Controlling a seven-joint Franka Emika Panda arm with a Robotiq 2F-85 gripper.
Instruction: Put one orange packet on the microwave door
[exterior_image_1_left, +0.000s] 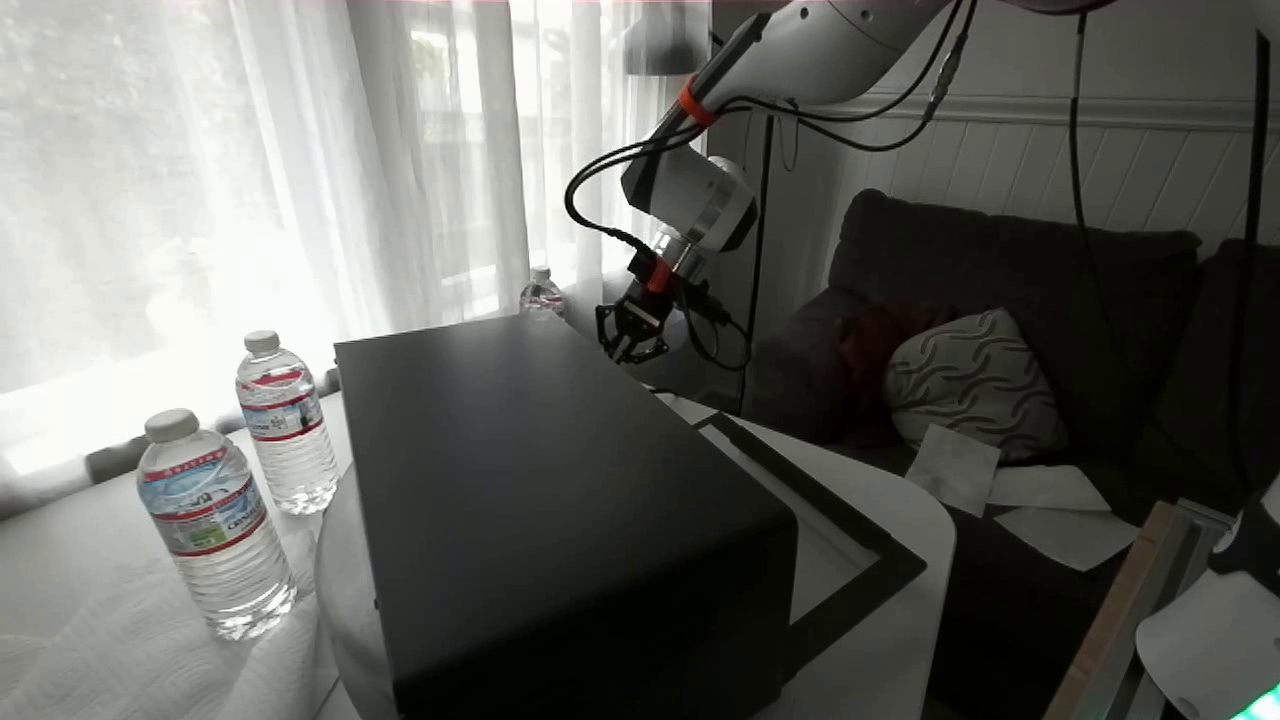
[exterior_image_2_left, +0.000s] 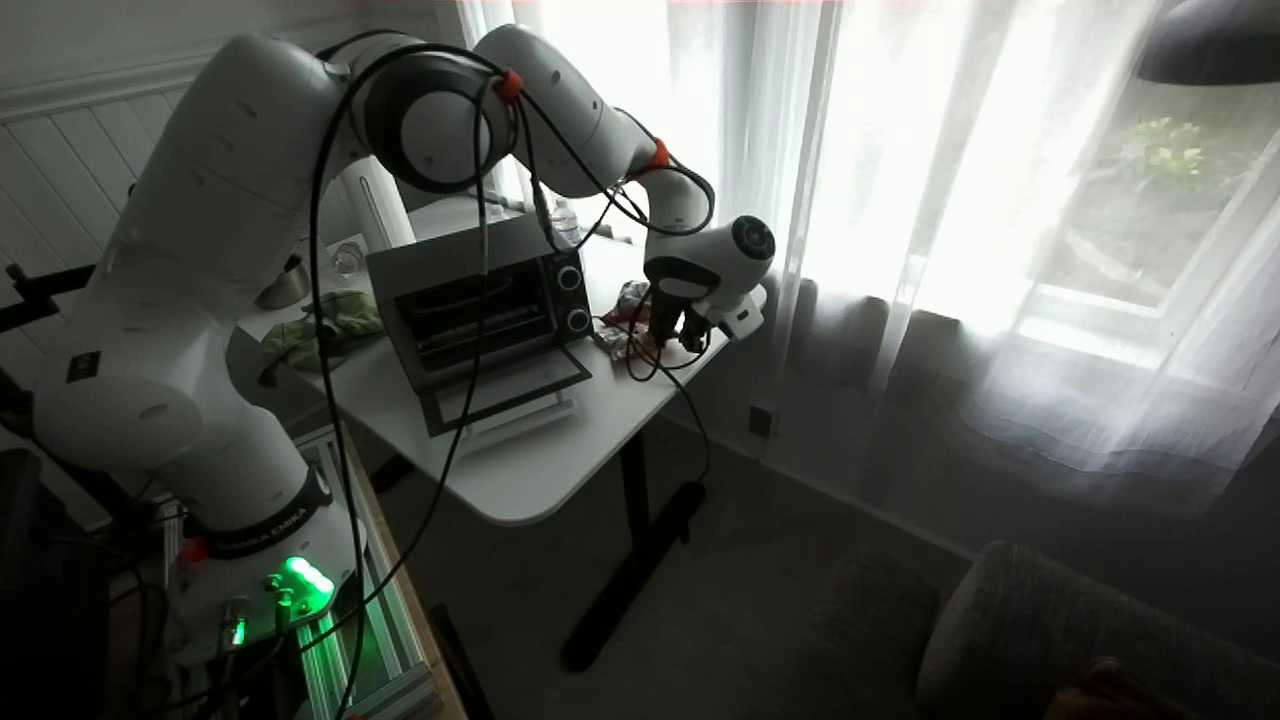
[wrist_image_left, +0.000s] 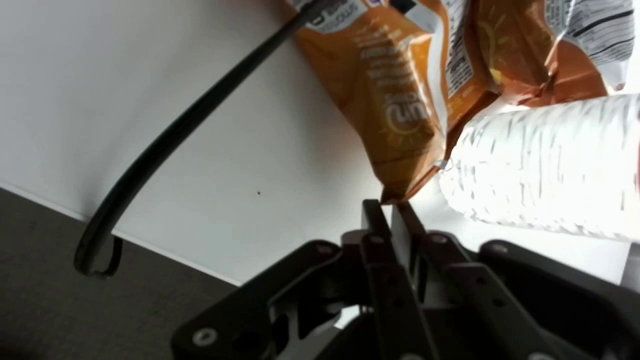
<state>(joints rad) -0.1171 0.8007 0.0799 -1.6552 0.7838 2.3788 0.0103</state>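
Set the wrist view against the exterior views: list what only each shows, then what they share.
Only the wrist view: lettering on the orange packet, and that packet's narrow end at the tips of the gripper.
Only the exterior views: the black box with its microwave door lowered open, the sheer curtains and, in an exterior view, a patterned pillow.
Shared: the gripper, the white table and a water bottle, possibly not the same one. Packets also show, dimly, in an exterior view.

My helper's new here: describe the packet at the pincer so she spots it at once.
On the table in an exterior view, find the black microwave; packets lie right of it. In the wrist view, near the bottle, pick the orange packet whose narrow end is at the pincer; its orange neighbour doesn't reach the pincer.
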